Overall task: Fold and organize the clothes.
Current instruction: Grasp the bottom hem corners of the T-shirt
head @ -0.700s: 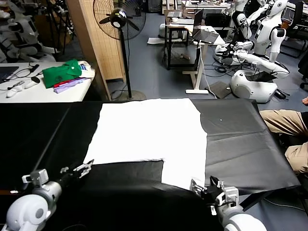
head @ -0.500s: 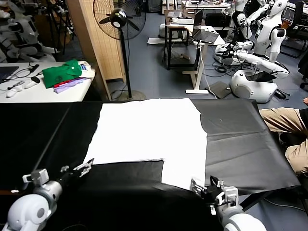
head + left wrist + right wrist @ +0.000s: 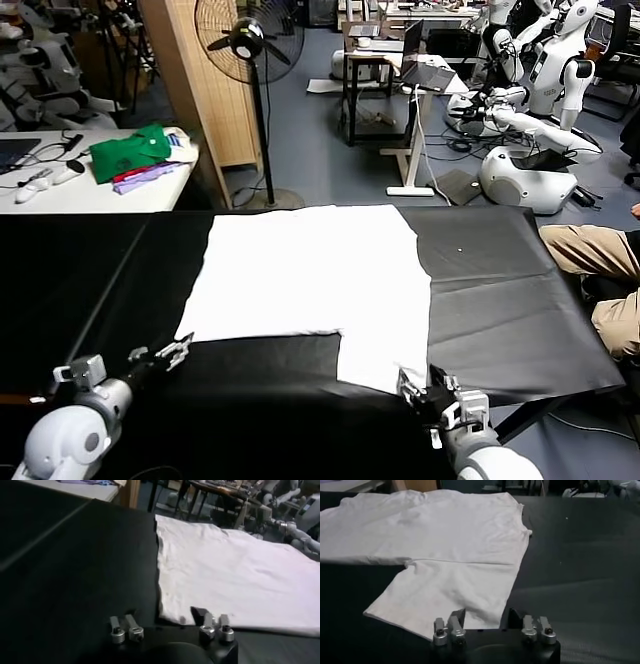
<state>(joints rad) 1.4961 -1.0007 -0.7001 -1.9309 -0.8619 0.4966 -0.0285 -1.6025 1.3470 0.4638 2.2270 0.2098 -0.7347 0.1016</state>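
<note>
The clothes are one white T-shirt (image 3: 310,270) lying flat on the black-covered table (image 3: 510,300), with one sleeve (image 3: 380,355) pointing toward me. My left gripper (image 3: 172,352) sits low at the shirt's near left corner and is open; in the left wrist view that corner (image 3: 172,612) lies just ahead of the gap in the gripper (image 3: 167,621). My right gripper (image 3: 418,385) is at the sleeve's near edge and is open. In the right wrist view the sleeve hem (image 3: 480,615) reaches in between the gripper's (image 3: 486,617) spread fingers. No lettering shows on the shirt.
A white side table at the back left holds a green garment (image 3: 130,150) and a purple cloth (image 3: 150,177). A standing fan (image 3: 248,40) and a wooden panel are behind the table. A seated person's legs (image 3: 600,265) are at the right edge. Other robots stand at the back right.
Both arms have dropped slightly and the right gripper has edged a little left at the sleeve. The shirt has not moved.
</note>
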